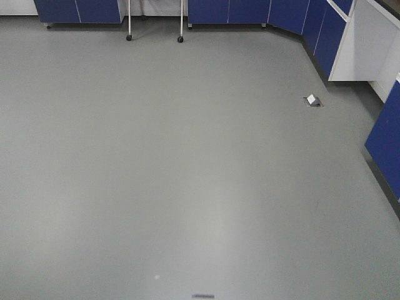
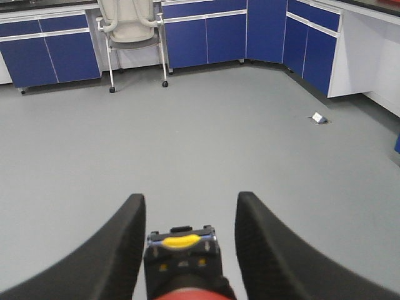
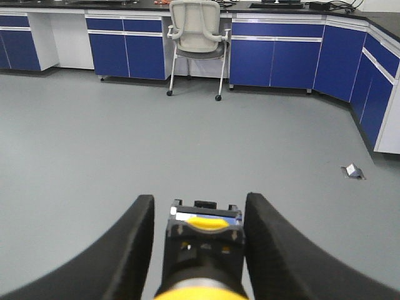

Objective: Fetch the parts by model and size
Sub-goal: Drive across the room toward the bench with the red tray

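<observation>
Left gripper (image 2: 189, 197) part-closed on red-capped switch (image 2: 181, 259), right gripper (image 3: 199, 197) on yellow-capped switch (image 3: 203, 250); long axes point straight out, caps wristward.

Plain grey floor (image 1: 187, 162); blue, white-edged cabinets (image 3: 269, 62); cream chair (image 3: 195, 25); black jaws. The red-capped switch (image 2: 181, 265) and yellow-capped switch (image 3: 203, 250) have black bodies, each with a yellow tab and blue-grey strip.

Chair (image 3: 195, 28) before cabinets (image 3: 269, 62) at floor's (image 3: 187, 137) far edge, socket box (image 3: 354, 170) near its right edge, push-button switch (image 2: 181, 253) in left gripper (image 2: 190, 195), second push-button switch (image 3: 206, 240) in right gripper (image 3: 200, 196).
</observation>
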